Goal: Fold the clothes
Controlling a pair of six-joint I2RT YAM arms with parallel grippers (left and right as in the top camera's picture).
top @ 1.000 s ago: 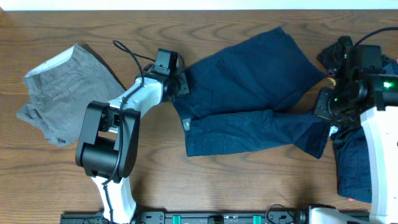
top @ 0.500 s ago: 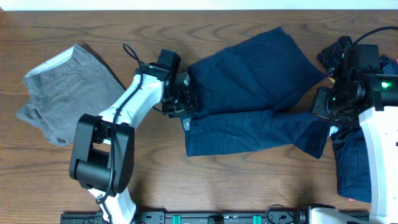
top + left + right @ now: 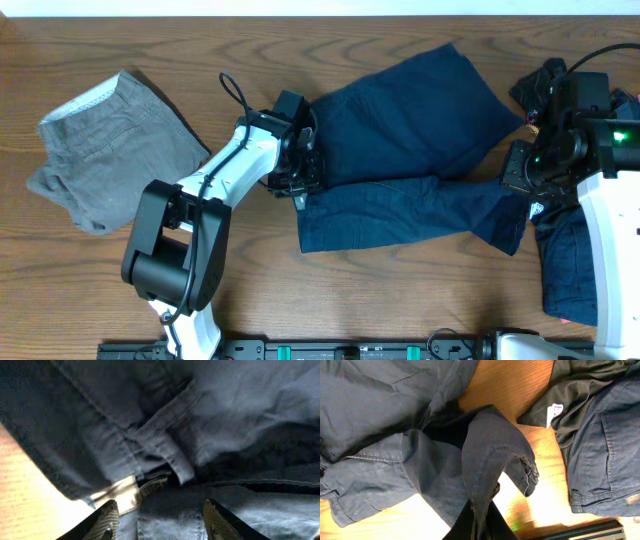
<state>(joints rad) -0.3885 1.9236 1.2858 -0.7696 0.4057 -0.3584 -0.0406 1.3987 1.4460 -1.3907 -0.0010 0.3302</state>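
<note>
Dark navy blue shorts (image 3: 410, 150) lie spread across the middle of the table, with a small pale tag (image 3: 120, 495) at the waistband. My left gripper (image 3: 303, 175) is open over the waistband's left edge, its fingers (image 3: 160, 522) either side of the fabric. My right gripper (image 3: 520, 172) is shut on the hem of the right leg (image 3: 490, 455) and holds it lifted. Grey-olive shorts (image 3: 105, 150) with a pale waistband lining lie at the far left.
More dark garments (image 3: 570, 260) are piled at the right edge under my right arm, also in the right wrist view (image 3: 600, 435). Bare wooden table (image 3: 250, 290) lies in front of the shorts.
My left gripper moved right and down along the waistband's left edge, onto the navy shorts. My right gripper has hardly moved.
</note>
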